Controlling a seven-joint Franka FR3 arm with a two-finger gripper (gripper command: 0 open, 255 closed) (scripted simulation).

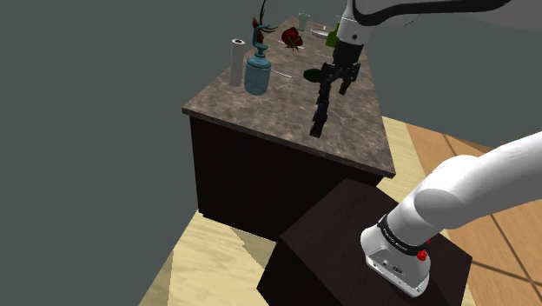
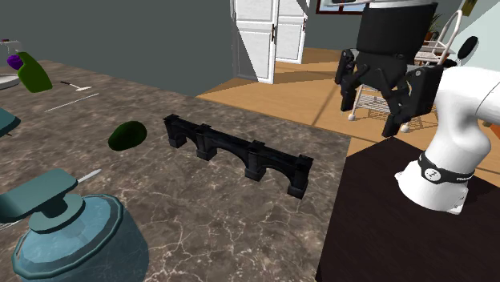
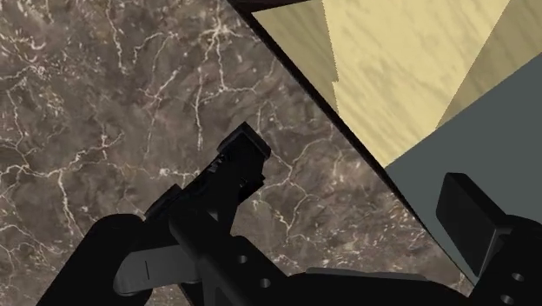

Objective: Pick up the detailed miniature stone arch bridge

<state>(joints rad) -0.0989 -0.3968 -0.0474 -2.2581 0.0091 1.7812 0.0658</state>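
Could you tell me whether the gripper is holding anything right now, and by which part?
Nothing is held. The gripper hangs open above the black arch bridge, which lies untouched on the marbled countertop.

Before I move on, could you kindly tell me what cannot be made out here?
Bridge, wrist view: its near part blends into the black tool.
Teal vase, second exterior view: cut off by the bottom edge.
Green thing, shoulder view: partly behind the arm.
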